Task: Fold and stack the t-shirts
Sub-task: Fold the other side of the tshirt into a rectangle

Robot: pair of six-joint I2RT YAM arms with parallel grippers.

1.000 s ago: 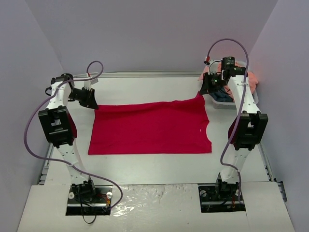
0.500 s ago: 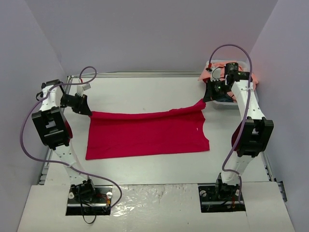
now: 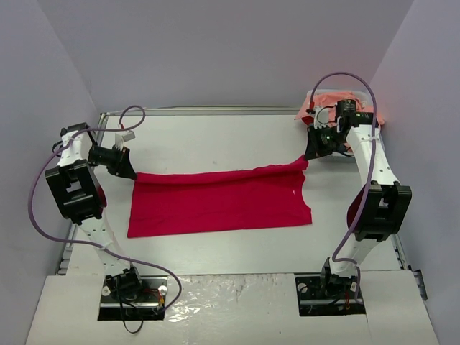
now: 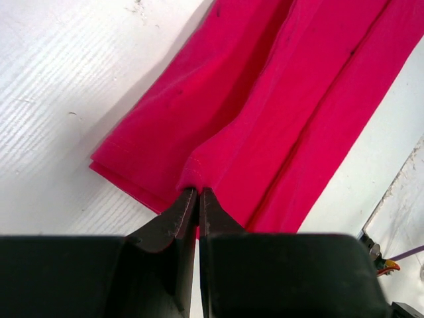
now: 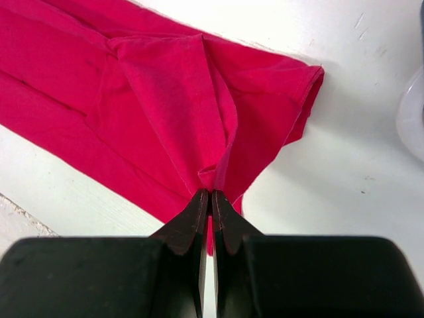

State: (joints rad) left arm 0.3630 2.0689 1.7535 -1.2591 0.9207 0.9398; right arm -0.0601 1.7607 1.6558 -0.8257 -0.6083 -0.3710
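A crimson-red t-shirt (image 3: 219,203) lies spread across the middle of the table, its far edge lifted and folded toward the near side. My left gripper (image 3: 132,173) is shut on the shirt's far left corner (image 4: 193,173). My right gripper (image 3: 307,157) is shut on the far right corner (image 5: 211,177), with cloth bunched between the jaws. A small white label (image 3: 296,192) shows near the right edge. Peach-pink t-shirts (image 3: 372,115) hang over the basket at the back right.
A white plastic basket (image 3: 325,152) stands at the back right, just behind my right gripper. Walls close in the table on the left, back and right. A metal rail (image 3: 215,111) runs along the table's far edge.
Both grippers have carried the shirt's far edge toward the near side, so the cloth now doubles over itself. The left arm moved left and lower.
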